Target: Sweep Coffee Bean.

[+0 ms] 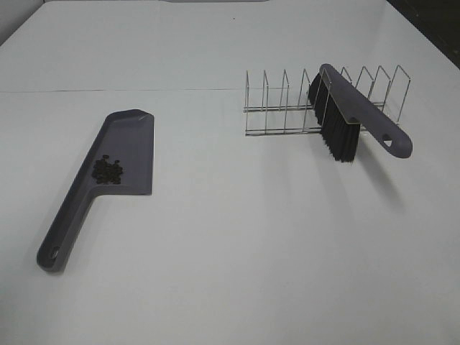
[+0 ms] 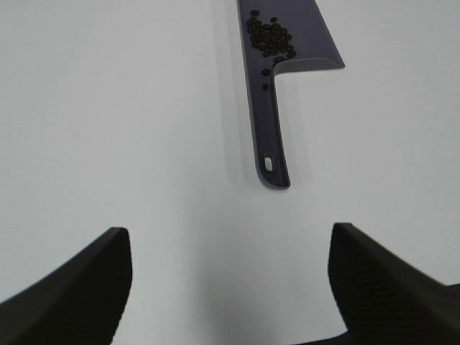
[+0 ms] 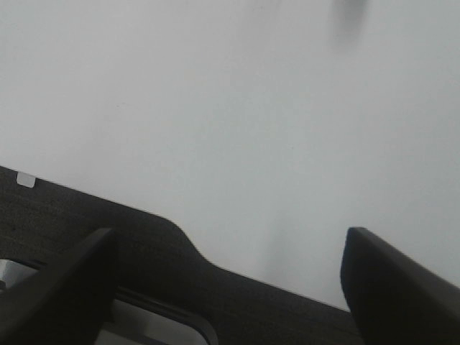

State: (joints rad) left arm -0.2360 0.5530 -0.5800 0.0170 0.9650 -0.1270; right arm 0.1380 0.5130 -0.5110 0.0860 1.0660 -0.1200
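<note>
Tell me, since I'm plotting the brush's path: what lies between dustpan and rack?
Only bare white table, as the exterior high view shows, between the dustpan and the rack.

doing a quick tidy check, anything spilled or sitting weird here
Nothing is spilled: the coffee beans sit clustered in the dustpan, a couple trailing toward its handle. The one oddity is the brush, lying tilted across the wire rack with its handle overhanging. Both grippers are open and empty.

Right gripper (image 3: 230, 287) fingers (image 3: 57, 295) spread wide above white table (image 3: 237, 129) and its dark edge (image 3: 108, 230).
</note>
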